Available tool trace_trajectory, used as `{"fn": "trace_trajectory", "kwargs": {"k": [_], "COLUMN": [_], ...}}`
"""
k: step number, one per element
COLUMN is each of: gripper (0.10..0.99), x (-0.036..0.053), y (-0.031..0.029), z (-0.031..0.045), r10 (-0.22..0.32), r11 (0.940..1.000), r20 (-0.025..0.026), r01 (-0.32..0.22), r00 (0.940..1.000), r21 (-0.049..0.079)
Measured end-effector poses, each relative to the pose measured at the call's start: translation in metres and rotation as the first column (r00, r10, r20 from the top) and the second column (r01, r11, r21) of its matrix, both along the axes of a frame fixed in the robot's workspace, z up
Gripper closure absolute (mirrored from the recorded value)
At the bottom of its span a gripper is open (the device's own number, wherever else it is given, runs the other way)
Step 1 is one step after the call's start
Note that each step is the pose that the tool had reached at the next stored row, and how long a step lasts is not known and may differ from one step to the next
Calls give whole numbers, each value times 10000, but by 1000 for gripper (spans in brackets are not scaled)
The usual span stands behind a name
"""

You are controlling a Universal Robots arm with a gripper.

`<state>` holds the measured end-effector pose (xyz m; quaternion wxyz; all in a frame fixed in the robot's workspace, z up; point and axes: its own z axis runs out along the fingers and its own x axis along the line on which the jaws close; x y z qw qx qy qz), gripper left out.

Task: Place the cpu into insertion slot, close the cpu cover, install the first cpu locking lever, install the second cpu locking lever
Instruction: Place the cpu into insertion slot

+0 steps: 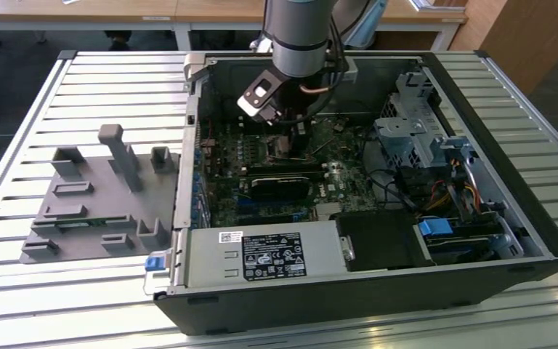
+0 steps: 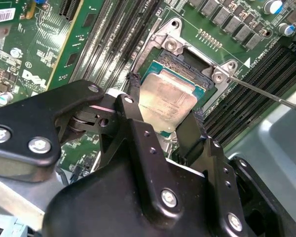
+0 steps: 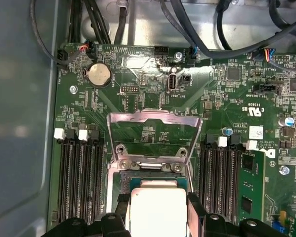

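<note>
Clasping the cpu (image 2: 168,94) in our gripper (image 2: 166,102), we are holding it flat over the insertion slot (image 2: 182,61), cpu cover (image 3: 153,117) open to admit it.

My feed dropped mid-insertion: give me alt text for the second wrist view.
The tool grips the cpu by two opposite edges at the slot in the green board. Memory slots flank it, and a thin metal rod juts out beside the slot.
</note>
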<state>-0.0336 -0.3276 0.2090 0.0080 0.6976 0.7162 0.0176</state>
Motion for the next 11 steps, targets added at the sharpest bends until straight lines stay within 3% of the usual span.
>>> {"fn": "trace_trajectory", "kwargs": {"k": [11], "gripper": [545], "x": [-11], "y": [33], "z": [-58], "r10": [-220], "r11": [9998], "r20": [0], "r01": [220], "r00": [9998], "r21": [2]}}
